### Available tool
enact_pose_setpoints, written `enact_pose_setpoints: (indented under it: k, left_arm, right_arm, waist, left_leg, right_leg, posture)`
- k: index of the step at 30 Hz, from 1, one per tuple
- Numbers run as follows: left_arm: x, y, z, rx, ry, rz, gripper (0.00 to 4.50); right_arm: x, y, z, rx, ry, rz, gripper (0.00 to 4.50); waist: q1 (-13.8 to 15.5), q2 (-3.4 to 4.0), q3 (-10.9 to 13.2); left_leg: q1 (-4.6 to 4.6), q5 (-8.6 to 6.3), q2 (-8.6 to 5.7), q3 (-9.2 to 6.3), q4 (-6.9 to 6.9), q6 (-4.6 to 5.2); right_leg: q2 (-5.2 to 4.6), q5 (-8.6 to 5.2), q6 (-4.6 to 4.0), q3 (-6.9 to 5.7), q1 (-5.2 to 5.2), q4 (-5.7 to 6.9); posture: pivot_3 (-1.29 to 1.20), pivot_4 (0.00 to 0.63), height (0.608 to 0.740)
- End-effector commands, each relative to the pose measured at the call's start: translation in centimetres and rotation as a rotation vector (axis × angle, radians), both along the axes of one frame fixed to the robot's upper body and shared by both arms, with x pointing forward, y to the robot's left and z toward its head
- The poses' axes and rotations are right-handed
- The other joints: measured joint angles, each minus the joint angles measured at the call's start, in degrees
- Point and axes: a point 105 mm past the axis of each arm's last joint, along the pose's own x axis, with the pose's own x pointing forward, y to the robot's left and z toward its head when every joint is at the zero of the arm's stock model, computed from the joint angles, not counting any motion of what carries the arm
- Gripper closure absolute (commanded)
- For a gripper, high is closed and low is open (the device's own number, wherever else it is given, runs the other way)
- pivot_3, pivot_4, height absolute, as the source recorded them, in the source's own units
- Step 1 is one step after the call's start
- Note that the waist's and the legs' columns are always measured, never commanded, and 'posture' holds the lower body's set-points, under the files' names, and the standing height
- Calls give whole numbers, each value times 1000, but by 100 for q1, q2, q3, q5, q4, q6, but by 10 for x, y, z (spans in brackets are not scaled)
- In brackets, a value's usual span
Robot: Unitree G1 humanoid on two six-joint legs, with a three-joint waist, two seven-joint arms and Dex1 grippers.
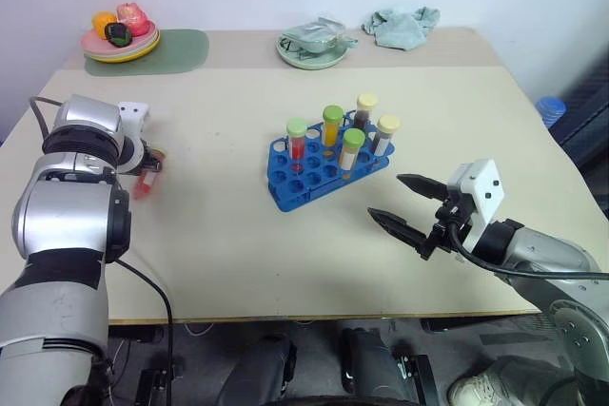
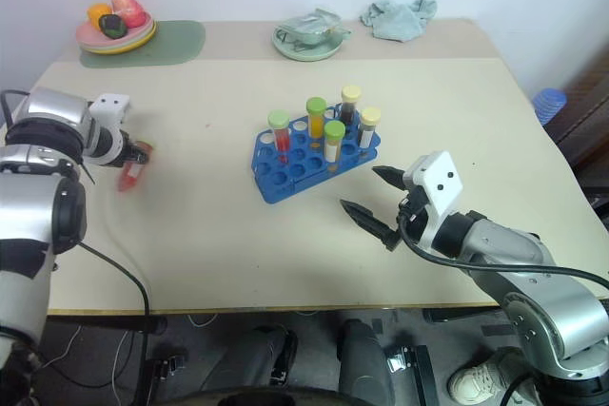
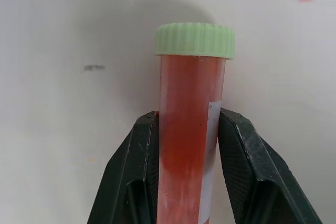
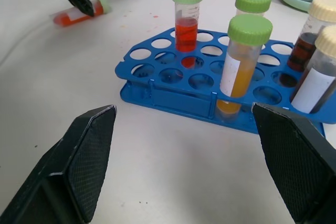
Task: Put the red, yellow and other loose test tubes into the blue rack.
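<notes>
Beige counter [image 1: 219,263], pale wall behind. Left claw [image 3: 186,150] pinches red tube [image 3: 189,129] lying on it; right claw [image 1: 404,204] spread near blue rack [image 1: 319,176] holding 5 tubes.

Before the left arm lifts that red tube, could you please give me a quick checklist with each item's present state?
1. Left gripper shut on the red tube: ok.
2. Green cap on the tube: ok.
3. Tube clear of the table: cannot tell.
4. Free holes in the blue rack: ok.
5. Right gripper open, apart from the rack: ok.
</notes>
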Motion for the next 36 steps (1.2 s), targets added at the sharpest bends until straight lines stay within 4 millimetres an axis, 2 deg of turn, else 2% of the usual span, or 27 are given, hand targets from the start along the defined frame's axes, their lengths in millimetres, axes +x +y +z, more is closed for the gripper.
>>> enact_pose_setpoints:
  k: [1, 3, 4, 5, 7, 9, 12, 15, 19, 21, 27, 33, 36]
  left_arm:
    - [5, -21, 33, -118, -133, -167, 3079]
    - [2, -45, 63, -187, -377, -351, 3079]
    - [-9, -54, 76, -175, -501, -460, 3079]
    - [-29, -67, 83, -238, -544, -565, 3079]
    - [-57, -85, 86, -357, -551, -686, 3079]
    - [-81, -95, 88, -378, -594, -811, 3079]
    - [-103, -101, 100, -480, -706, -915, 3079]
    - [-100, -110, 105, -503, -827, -950, 3079]
    - [-88, -134, 103, -489, -956, -998, 3079]
    - [-88, -147, 103, -536, -1030, -1062, 3079]
    - [-88, -177, 91, -692, -1020, -1134, 3079]
    - [-76, -212, 75, -679, -1083, -1099, 3079]
    - [-73, -222, 67, -636, -1110, -1078, 3079]
  right_arm:
    - [-3, -2, 12, -8, -57, 5, 274]
    - [-3, -2, 12, -8, -57, 6, 274]
    - [-3, -2, 12, -8, -57, 6, 274]
    - [-2, -3, 11, -8, -56, 6, 274]
    - [-2, -3, 10, -9, -56, 6, 274]
    - [-1, -4, 10, -8, -57, 7, 274]
    - [0, -5, 10, -10, -60, 7, 274]
    - [-1, -6, 10, -10, -62, 2, 274]
    - [-3, -7, 8, -10, -67, -22, 274]
    - [-5, -10, 7, -7, -69, -46, 274]
    - [-18, -13, 2, -10, -66, -104, 274]
    - [-31, -21, -4, -11, -53, -163, 274]
    - [-35, -23, -5, -12, -52, -179, 274]
  waist:
    - [-13, 0, 0]
    - [-73, 4, 0]
    - [-138, 7, 0]
    - [-176, 7, 1]
    - [-195, 6, 2]
    - [-191, 7, 2]
    - [-175, 19, 1]
    - [-112, 21, 0]
    - [-36, 20, 0]
    - [6, 20, 0]
    - [6, 23, -2]
    - [20, 23, -4]
    - [8, 24, -4]
  left_leg:
    - [-2, 0, 0, 0, 0, 0]
    - [0, 0, 1, 0, -7, 0]
    - [-2, 0, 1, -1, -6, 0]
    - [-3, -1, 3, -1, -10, 0]
    - [-3, -4, 7, -1, -6, -3]
    - [1, -4, 7, 0, -2, -4]
    - [15, -1, 9, 0, -5, -10]
    - [19, 0, 9, 0, -4, -13]
    - [16, -2, 8, -1, 1, -9]
    - [15, -2, 8, -1, -2, -9]
    - [10, -3, 8, -1, -4, -7]
    - [12, -3, 8, 0, -3, -6]
    - [11, -4, 8, -1, -2, -5]
  right_leg:
    - [0, 0, 0, 0, 0, 0]
    - [-10, 0, -1, 3, -2, 3]
    - [-11, 0, -1, 3, -5, 4]
    - [-12, 0, -2, 3, -5, 2]
    - [-10, 1, -3, 4, -4, 3]
    - [-9, 1, -4, 2, -4, -4]
    - [-8, 0, -5, 2, 5, -2]
    - [-8, 1, -7, -1, 14, -3]
    - [-10, 1, -7, -4, 18, -14]
    - [-9, 1, -7, -4, 16, -22]
    - [-8, 2, -7, -4, 15, -29]
    - [-9, 2, -6, -4, 20, -31]
    - [-9, 2, -6, -4, 21, -37]
  posture:
    - [0, 150, 740]
    - [0, 150, 740]
    - [0, 150, 740]
    - [0, 150, 740]
    - [0, 150, 740]
    - [0, 150, 740]
    - [0, 150, 740]
    - [0, 150, 740]
    - [0, 150, 740]
    - [0, 150, 740]
    - [0, 150, 740]
    - [0, 150, 740]
    - [0, 150, 740]
